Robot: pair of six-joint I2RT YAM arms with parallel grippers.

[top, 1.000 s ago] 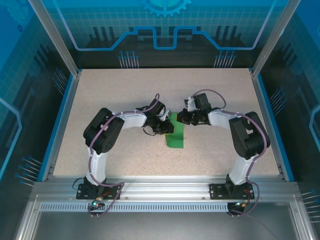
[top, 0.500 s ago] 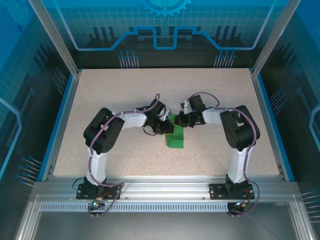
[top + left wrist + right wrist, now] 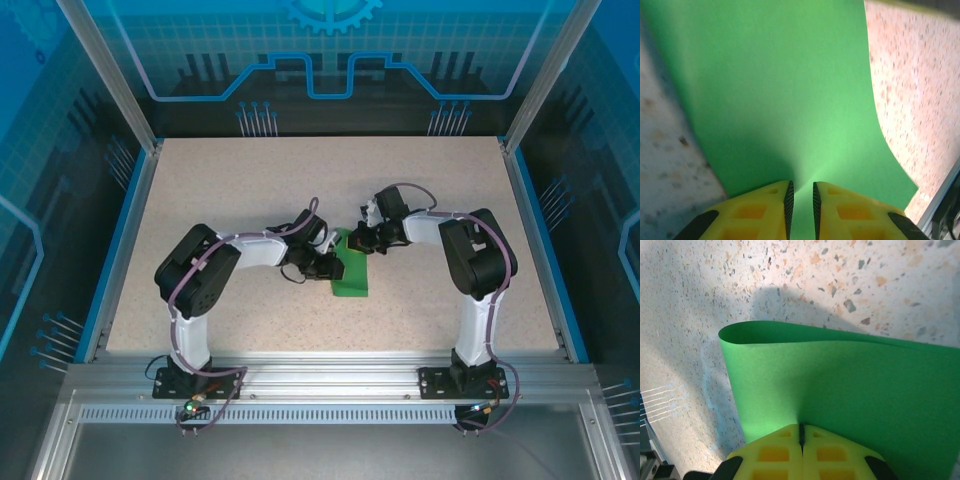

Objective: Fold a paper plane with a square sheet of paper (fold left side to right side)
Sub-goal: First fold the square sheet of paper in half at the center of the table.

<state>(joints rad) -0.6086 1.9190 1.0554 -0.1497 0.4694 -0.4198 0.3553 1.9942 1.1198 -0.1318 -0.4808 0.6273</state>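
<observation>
The square sheet of paper, bent over at the middle of the worktop, is pinched by the right tool. The left tool is set narrowly over it, and whether it grips cannot be told. Edges should be kept aligned while the crease is flattened.

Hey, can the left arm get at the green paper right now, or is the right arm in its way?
Likely yes: the left gripper is at the square sheet of paper, jaws slightly open at its edge. The right gripper holds the far end, apart from it.
</observation>
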